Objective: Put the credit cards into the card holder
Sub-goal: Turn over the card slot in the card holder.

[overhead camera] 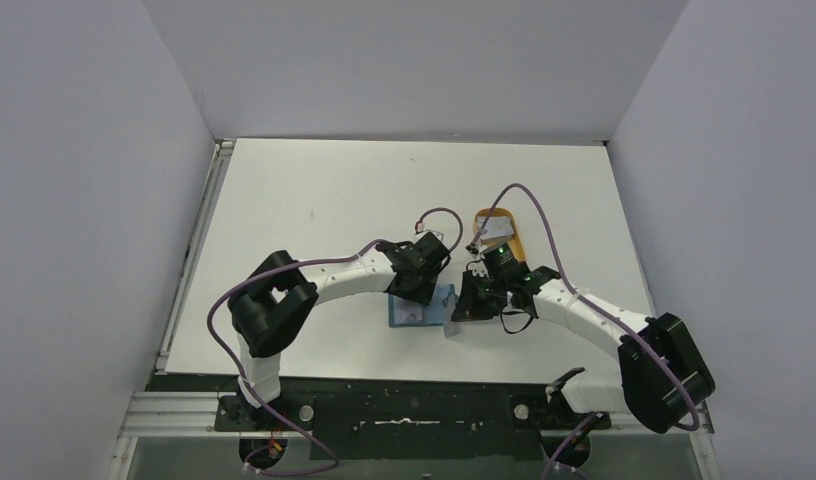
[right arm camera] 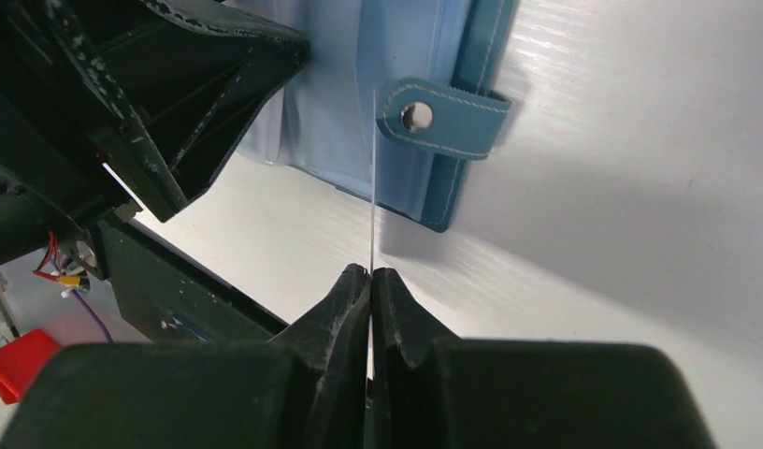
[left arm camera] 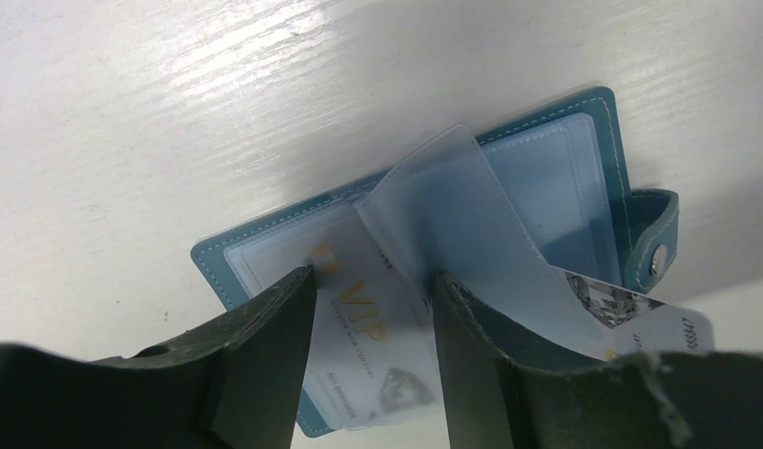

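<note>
White table (overhead camera: pixel 314 200), wallet (overhead camera: pixel 421 310) lying open on it.
Over its clear sleeves (left arm camera: pixel 453 206) the left gripper (left arm camera: pixel 373 278) stands spread; the right gripper (right arm camera: pixel 369 273) pinches a card (left arm camera: pixel 668 327) edge-on, tip at a sleeve.

card holder (overhead camera: pixel 420 308) (teal) | left gripper (overhead camera: pixel 421 288) over it | right gripper (overhead camera: pixel 463 307) beside

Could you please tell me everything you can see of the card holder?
The card holder is a teal-blue wallet with pale stitching, leather-like, lying open on the white table. Clear plastic sleeves fill it; one sleeve is lifted, another holds a VIP card. Its snap tab sticks out at one edge. The left gripper has its jaws apart over it; the right gripper holds a credit card tucked under the lifted sleeve.
</note>
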You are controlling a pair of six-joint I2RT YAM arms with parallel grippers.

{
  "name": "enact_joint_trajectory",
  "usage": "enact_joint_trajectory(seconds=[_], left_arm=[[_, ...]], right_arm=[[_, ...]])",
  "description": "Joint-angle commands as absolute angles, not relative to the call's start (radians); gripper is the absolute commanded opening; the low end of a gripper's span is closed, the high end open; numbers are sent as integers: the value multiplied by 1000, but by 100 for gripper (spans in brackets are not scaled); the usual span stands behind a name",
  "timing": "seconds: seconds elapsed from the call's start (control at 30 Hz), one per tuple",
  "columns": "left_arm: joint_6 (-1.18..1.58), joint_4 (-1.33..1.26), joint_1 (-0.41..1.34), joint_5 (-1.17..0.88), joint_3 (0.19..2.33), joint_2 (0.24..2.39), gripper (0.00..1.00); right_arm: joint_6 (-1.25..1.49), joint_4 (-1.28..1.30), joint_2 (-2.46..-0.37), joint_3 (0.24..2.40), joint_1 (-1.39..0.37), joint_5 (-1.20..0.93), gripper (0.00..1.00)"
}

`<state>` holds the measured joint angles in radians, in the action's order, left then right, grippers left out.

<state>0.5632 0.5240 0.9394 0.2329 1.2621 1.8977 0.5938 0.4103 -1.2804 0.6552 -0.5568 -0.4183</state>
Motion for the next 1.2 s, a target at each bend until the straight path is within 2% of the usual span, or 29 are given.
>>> enact_joint_trajectory(seconds=[0.0,0.17,0.57,1.17], left_arm=[[567,566,928,204,1241,1876,50],[586,590,921,197,1252,1829,67],[610,624,907,164,1258,1712,82],[730,488,804,42,1043,1522,84]], right_arm=[[599,308,-1297,674,-552,-481,0],[618,261,-1307,669,-555,-522,0],[635,231,-1338,678,-584,-522,0],[688,171,-1451,768,-701,-473,0]])
